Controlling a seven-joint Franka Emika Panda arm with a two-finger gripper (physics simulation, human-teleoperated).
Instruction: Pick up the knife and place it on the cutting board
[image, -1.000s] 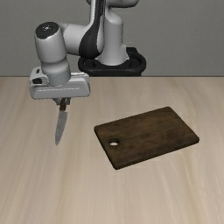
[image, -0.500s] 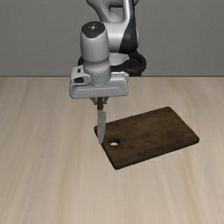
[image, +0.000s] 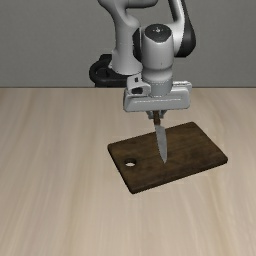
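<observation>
The claw (image: pixel 157 112) is clamped on the knife (image: pixel 160 142), which hangs blade-down over the middle of the dark cutting board (image: pixel 195 150) on the desk (image: pixel 50 190).

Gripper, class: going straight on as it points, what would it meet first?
Pointing down with the knife, the gripper would likely meet the cutting board first, knife tip leading; height unclear.

We see the arm (image: pixel 128 25) arching forward and bending down at the wrist (image: pixel 156 50). The gripper (image: pixel 157 113) points straight down, and its fingers are closed on the knife (image: pixel 160 141), which hangs vertical.
</observation>
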